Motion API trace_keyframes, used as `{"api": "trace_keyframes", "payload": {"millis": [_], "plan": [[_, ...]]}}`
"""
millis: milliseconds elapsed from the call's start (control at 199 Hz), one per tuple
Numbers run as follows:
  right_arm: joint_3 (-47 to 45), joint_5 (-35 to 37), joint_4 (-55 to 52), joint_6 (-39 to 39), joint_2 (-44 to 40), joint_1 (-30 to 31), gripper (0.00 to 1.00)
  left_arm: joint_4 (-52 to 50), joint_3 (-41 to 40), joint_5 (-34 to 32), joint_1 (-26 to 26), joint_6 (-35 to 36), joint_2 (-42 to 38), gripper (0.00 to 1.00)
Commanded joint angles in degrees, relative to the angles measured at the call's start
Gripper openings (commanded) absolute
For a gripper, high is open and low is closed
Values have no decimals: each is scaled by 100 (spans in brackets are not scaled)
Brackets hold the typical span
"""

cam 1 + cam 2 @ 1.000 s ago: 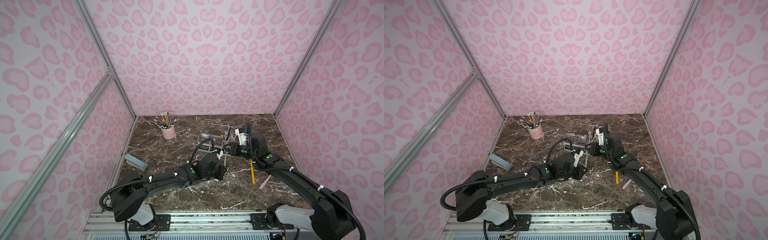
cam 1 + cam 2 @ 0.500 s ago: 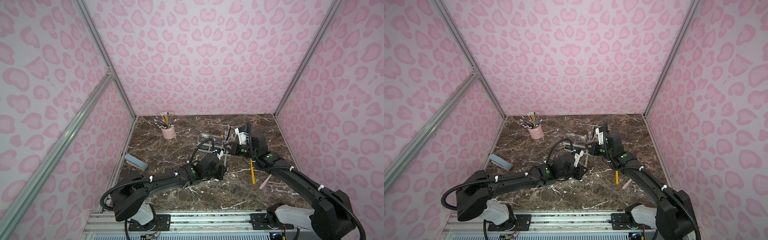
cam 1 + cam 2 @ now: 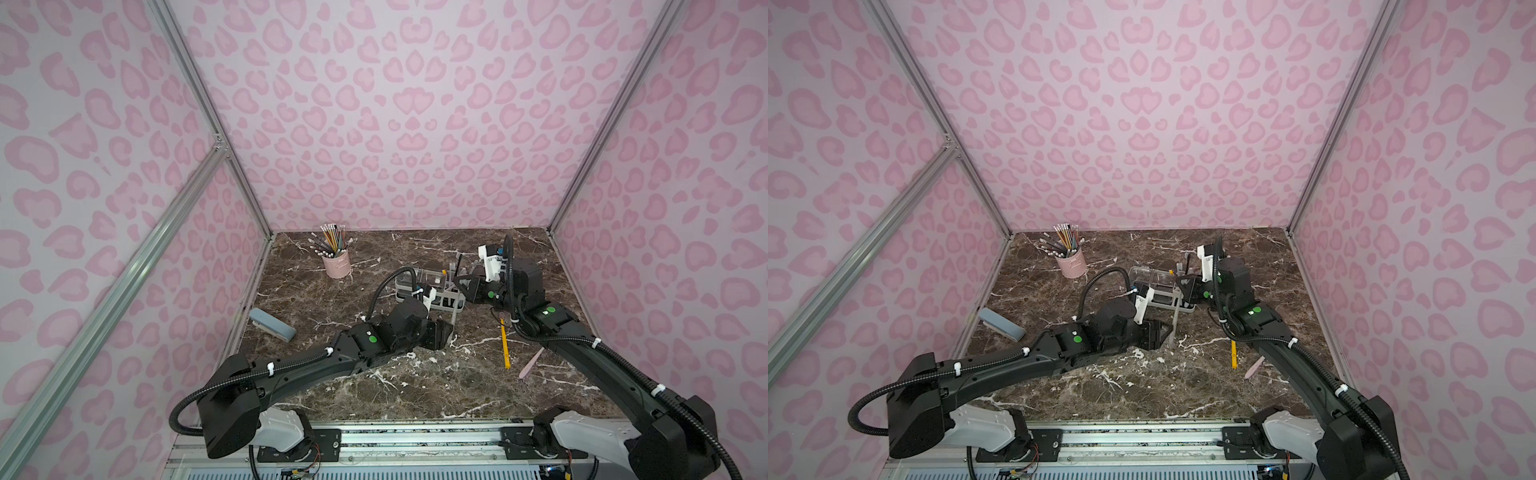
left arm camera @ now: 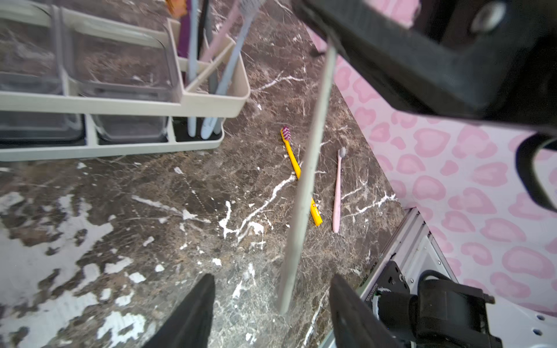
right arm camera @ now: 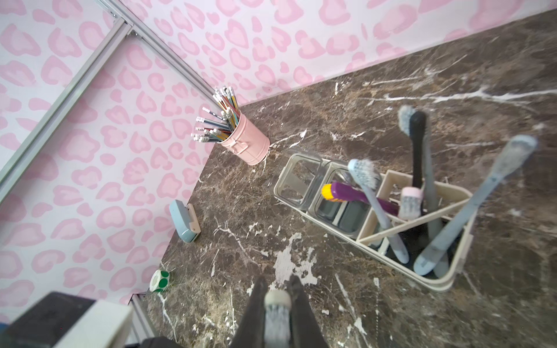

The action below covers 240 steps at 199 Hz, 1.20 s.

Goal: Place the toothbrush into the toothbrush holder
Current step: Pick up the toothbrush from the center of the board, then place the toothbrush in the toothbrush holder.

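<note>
Gaping apart, the left tool [image 4: 271,304] is flanking the grey toothbrush [image 4: 311,156] handle without touching it; the right tool [image 5: 277,301] is clamping its bristled head, holding it near-upright over the desk [image 4: 150,211], just before the toothbrush holder [image 4: 211,105].

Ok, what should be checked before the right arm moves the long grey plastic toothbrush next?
1. Right gripper shut on long grey plastic toothbrush, at its head: ok.
2. Left gripper open, clear of the handle: ok.
3. White rectangular plastic toothbrush holder upright: ok.
4. Toothbrush above holder: not ok, it hangs beside it.
5. Free slot in holder: cannot tell, other toothbrushes crowd it.
</note>
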Motion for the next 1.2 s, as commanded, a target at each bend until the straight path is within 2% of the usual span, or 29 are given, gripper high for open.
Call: {"api": "trace_keyframes", "payload": {"millis": [0,191,426,662,848,1199], "plan": [[-4,673,434,-327,-235,5,0,-123,-113,-220,264,16,-357,66],[-579,1211,1668,-658,-676,3,0,-297,-262,-303,701,28,-876,66],[-1212,1718,3127,-1278,-941,19,0,-301,-434,-470,771,9,-1097,66],[-1014,1808,3331,-1743,-389,19,0,-233,-507,-565,789,9,-1141,65],[-1023,1975,3894,-2059,31,19,0,-224,-567,-639,789,22,-1224,65],[-682,2150,4380,-2159,726,-14,0,-67,-832,-677,800,-40,-1372,63]]}}
